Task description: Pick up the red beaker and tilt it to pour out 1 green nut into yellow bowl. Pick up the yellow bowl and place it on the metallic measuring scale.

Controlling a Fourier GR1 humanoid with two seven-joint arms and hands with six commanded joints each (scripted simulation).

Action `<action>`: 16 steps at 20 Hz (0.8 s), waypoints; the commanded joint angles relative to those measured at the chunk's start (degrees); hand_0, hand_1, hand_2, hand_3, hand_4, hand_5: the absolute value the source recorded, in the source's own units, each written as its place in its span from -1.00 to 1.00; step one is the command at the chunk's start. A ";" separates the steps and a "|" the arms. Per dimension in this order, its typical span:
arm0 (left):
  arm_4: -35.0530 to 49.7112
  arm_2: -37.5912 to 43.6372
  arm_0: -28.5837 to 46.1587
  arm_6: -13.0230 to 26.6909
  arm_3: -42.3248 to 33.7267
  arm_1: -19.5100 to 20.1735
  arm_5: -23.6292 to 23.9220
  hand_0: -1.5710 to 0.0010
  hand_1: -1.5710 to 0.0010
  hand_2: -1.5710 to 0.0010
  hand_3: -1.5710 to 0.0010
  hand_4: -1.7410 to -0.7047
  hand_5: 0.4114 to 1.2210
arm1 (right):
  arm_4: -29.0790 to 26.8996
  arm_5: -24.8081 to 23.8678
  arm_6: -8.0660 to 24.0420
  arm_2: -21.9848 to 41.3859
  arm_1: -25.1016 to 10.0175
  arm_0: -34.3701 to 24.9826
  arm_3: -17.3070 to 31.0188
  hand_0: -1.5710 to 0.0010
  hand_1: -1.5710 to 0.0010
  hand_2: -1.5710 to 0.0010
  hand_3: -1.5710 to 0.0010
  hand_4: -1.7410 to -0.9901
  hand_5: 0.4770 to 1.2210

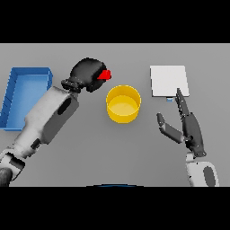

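The red beaker (105,75) shows only as a small red patch sticking out of my left hand (88,74), whose fingers are curled round it. It is held just up and left of the yellow bowl (123,103), which stands upright at the table's middle. No green nut is visible in the bowl or beaker. The metallic measuring scale (168,81) lies flat to the bowl's right at the back. My right hand (187,126) hovers in front of the scale with straight fingers, holding nothing; its fingertips reach the scale's front edge.
A blue tray (13,96) sits at the far left, beside my left forearm.
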 commanded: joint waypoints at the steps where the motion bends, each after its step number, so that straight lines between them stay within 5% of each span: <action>1: -1.57 -1.38 -1.34 0.94 0.58 0.22 -1.63 -1.00 -1.00 -1.00 -1.00 -1.00 0.94 | 0.23 -0.15 0.03 0.27 0.24 0.59 -0.43 1.00 1.00 1.00 1.00 0.48 -0.47; 9: -13.34 -12.78 -10.23 -3.29 6.11 1.31 -10.29 -1.00 -1.00 -1.00 -0.65 -0.96 0.99 | -2.19 0.28 0.78 -0.06 1.93 1.67 -0.42 1.00 1.00 1.00 1.00 0.42 -0.56; 16: -21.31 -20.79 -17.05 -10.24 11.19 -0.30 -11.81 -1.00 -1.00 -1.00 -0.93 -0.98 1.00 | 0.82 -2.14 -0.41 0.43 2.59 1.26 0.82 1.00 1.00 1.00 1.00 0.43 -0.71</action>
